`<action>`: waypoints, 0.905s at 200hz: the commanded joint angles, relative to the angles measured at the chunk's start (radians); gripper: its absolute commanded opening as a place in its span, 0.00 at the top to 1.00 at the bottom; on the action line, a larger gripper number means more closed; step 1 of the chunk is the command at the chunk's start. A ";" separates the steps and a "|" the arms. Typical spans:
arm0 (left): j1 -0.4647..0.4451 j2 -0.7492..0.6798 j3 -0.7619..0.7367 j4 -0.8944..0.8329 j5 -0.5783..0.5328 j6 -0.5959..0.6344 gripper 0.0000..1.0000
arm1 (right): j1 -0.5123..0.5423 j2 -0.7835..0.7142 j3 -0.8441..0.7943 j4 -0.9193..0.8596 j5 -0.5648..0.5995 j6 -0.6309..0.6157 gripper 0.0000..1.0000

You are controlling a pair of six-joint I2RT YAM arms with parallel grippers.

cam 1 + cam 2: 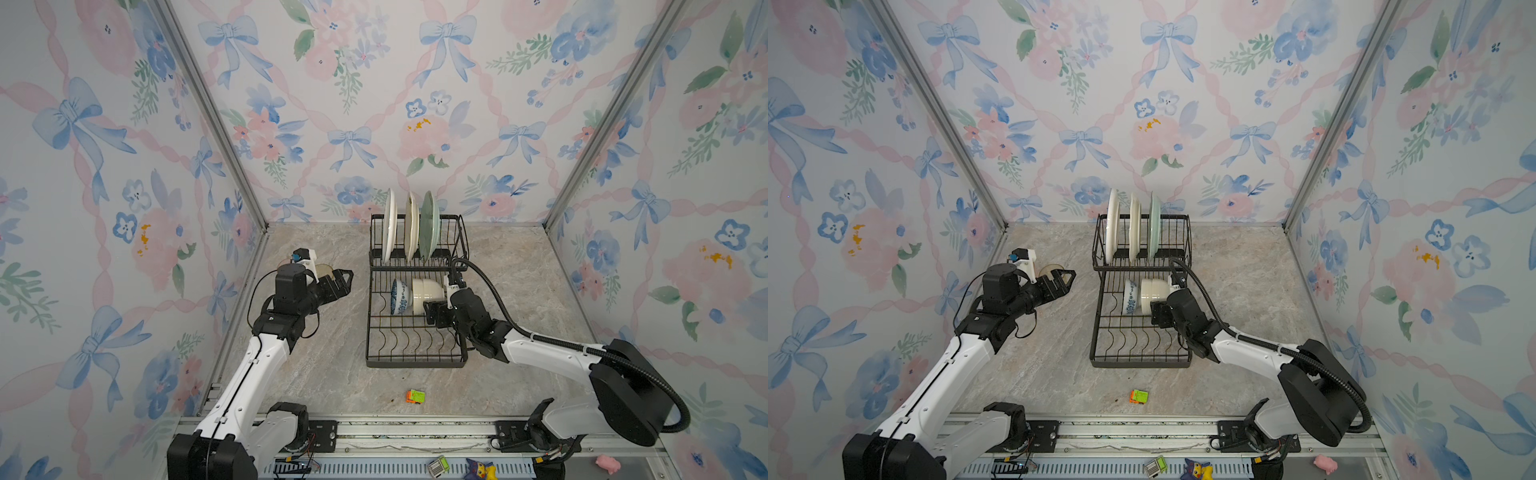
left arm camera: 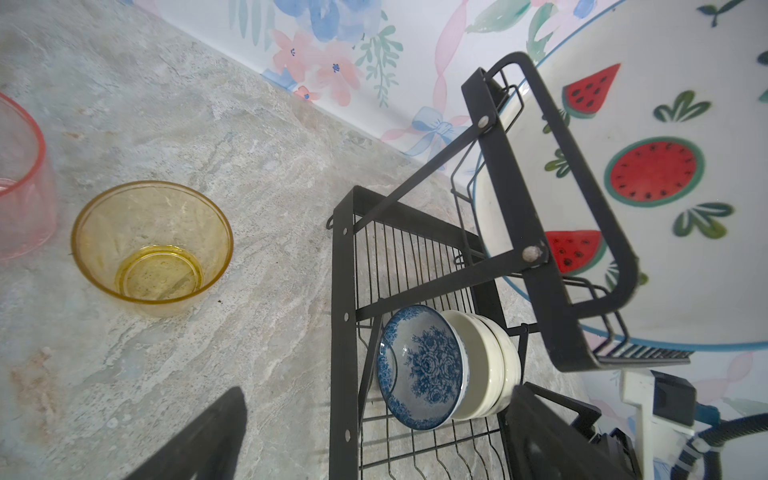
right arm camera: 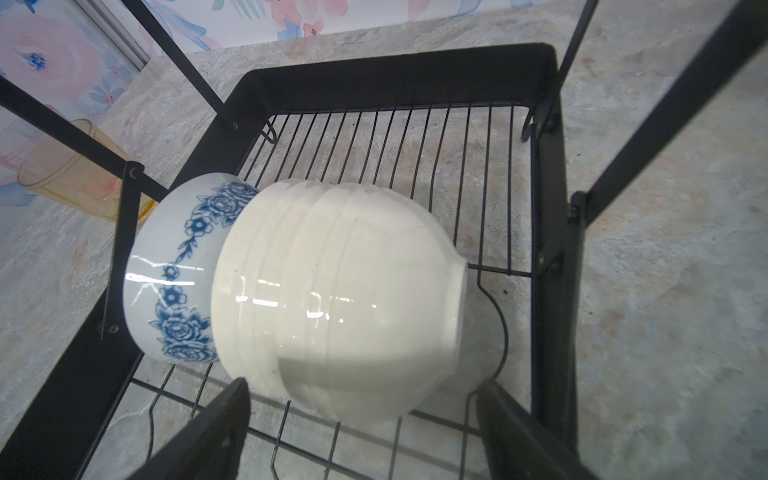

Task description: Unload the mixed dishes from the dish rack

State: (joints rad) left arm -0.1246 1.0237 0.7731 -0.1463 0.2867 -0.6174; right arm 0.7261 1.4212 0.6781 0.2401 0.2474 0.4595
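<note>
light: bright, even | glare: streaks on white bowl (image 3: 332, 291) | blur: wrist-view edges soft

Seen from the bench's near edge, the white-shelled, black-jointed left arm (image 1: 257, 374) climbs from its base rail and folds forward at the elbow. Its wrist carries a small white camera mount (image 1: 307, 259), and the black two-fingered left pincer (image 1: 347, 279) is held level with jaws spread wide and empty. The matching white-and-black right arm (image 1: 540, 353) stretches low toward the middle. Its black right pincer (image 1: 430, 316) points inward, and its fingers (image 3: 216, 428) are parted wide.
</note>
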 commanded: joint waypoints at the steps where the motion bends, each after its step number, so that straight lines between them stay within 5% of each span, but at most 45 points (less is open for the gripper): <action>1: -0.002 -0.012 -0.012 0.022 0.016 -0.014 0.02 | -0.018 0.041 -0.012 0.035 0.009 0.014 0.13; 181: -0.002 0.001 -0.063 0.048 0.060 -0.053 0.02 | -0.051 0.121 -0.057 0.186 -0.061 -0.012 0.16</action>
State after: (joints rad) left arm -0.1246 1.0306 0.7464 -0.1017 0.3309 -0.6598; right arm 0.6956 1.4971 0.6388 0.3943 0.1722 0.4603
